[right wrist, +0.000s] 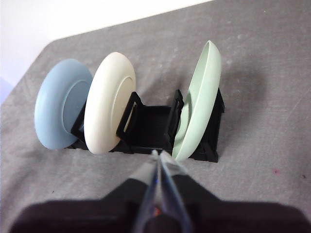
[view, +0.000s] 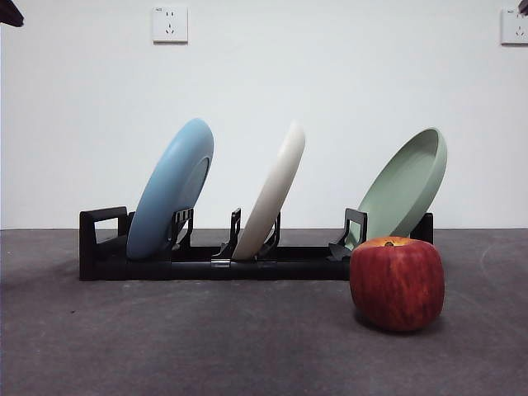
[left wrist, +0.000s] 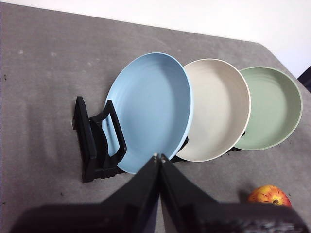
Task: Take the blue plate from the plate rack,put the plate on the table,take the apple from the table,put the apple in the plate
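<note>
The blue plate (view: 171, 190) leans in the left slot of the black plate rack (view: 198, 262); it also shows in the left wrist view (left wrist: 150, 109) and the right wrist view (right wrist: 59, 110). The dark-red apple (view: 397, 283) sits on the grey table (view: 206, 346) in front of the rack's right end, and shows in the left wrist view (left wrist: 269, 195). My left gripper (left wrist: 159, 157) is shut and empty, held high up, off to the left of the rack. My right gripper (right wrist: 158, 154) is shut and empty, above the rack's other side.
A cream-white plate (view: 272, 194) stands in the middle slot and a pale green plate (view: 404, 188) at the right end. A white wall with two sockets (view: 169, 24) rises behind the table. Black arm tips show at both top corners (view: 10, 12).
</note>
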Robot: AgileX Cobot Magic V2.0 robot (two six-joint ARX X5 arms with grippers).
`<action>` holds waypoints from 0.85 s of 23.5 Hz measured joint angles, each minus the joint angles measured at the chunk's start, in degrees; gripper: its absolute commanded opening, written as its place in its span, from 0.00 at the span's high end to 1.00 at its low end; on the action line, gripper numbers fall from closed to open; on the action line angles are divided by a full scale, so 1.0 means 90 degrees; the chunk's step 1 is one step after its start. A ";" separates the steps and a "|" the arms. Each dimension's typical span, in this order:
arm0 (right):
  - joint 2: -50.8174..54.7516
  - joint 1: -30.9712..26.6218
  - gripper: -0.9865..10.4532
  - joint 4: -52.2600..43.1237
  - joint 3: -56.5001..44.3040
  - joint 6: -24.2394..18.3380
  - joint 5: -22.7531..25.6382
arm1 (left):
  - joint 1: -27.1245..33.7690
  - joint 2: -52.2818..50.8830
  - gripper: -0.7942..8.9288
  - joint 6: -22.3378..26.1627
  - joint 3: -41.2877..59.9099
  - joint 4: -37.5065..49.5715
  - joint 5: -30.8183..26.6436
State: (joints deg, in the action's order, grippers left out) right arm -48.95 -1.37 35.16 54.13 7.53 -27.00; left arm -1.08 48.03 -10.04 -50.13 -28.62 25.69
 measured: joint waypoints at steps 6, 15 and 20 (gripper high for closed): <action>-0.0121 0.0000 0.61 0.0066 0.0010 -0.0085 0.0000 | -0.0019 0.0345 0.56 0.0015 -0.0061 -0.0022 0.0024; -0.0121 0.0000 0.61 0.0070 0.0010 -0.0087 -0.0002 | -0.0942 0.2528 0.56 -0.0231 -0.1676 0.0437 0.0508; -0.0121 0.0000 0.61 0.0092 0.0010 -0.0087 -0.0002 | -0.1513 0.4216 0.56 0.0126 -0.3400 -0.0034 -0.0066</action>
State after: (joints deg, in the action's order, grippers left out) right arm -50.04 -1.37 35.99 54.22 6.74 -27.03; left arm -14.70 85.97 -8.91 -80.73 -28.93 25.10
